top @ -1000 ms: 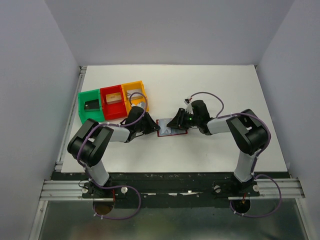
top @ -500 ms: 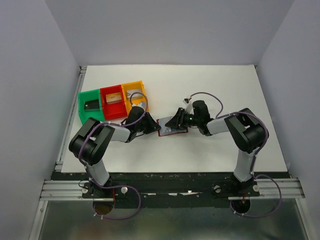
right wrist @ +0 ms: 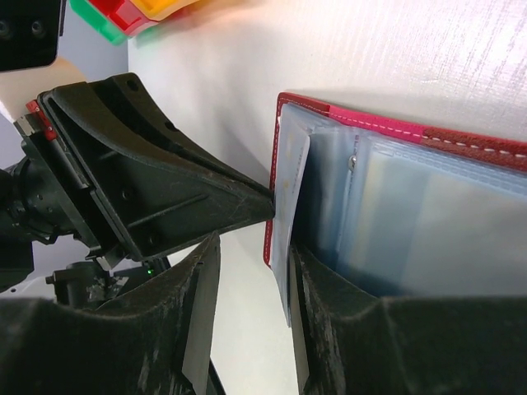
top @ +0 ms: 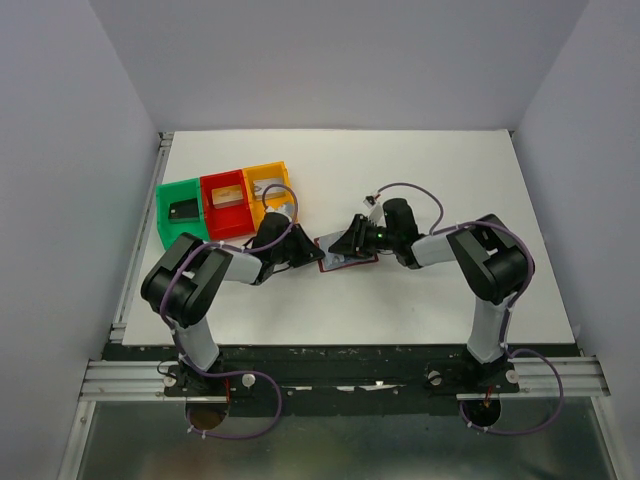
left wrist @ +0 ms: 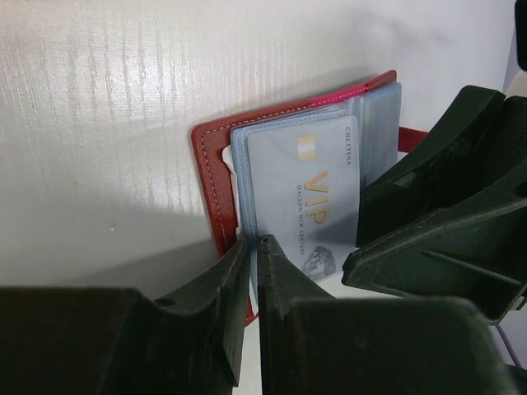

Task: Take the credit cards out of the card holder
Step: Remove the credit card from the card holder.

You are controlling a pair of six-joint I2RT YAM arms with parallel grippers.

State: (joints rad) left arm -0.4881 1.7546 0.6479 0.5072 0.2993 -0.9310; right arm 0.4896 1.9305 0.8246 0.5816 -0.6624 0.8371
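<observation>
At the left gripper (left wrist: 251, 240): narrowed to a slit and nipping the near rim of the card holder (left wrist: 206, 164), pinning it open and flat on the table (top: 450, 180). At the right gripper (right wrist: 251, 247): partly spread, straddling a pale silver card (left wrist: 309, 189) marked VIP that juts from a clear sleeve (right wrist: 395, 214). Close against one finger, with a gap showing beside the other, so not clamped as far as can be seen.

Judged to be mid-extraction of that one card; no other credit cards to be made out in the sleeves from these views. Next: closing on the card's free edge, then drawing it straight out along the sleeve's line, away from the left gripper, with a firm pinch on the rim so the card holder does not ride along.

Tight quarters over the card holder, both grippers nearly nose to nose. Just beyond the left arm, green bin (top: 182, 210), red bin (top: 226, 200) and orange bin (top: 268, 185) in a row, holding small flat items too small to identify. Open white surface to the right and far side for the pull.
</observation>
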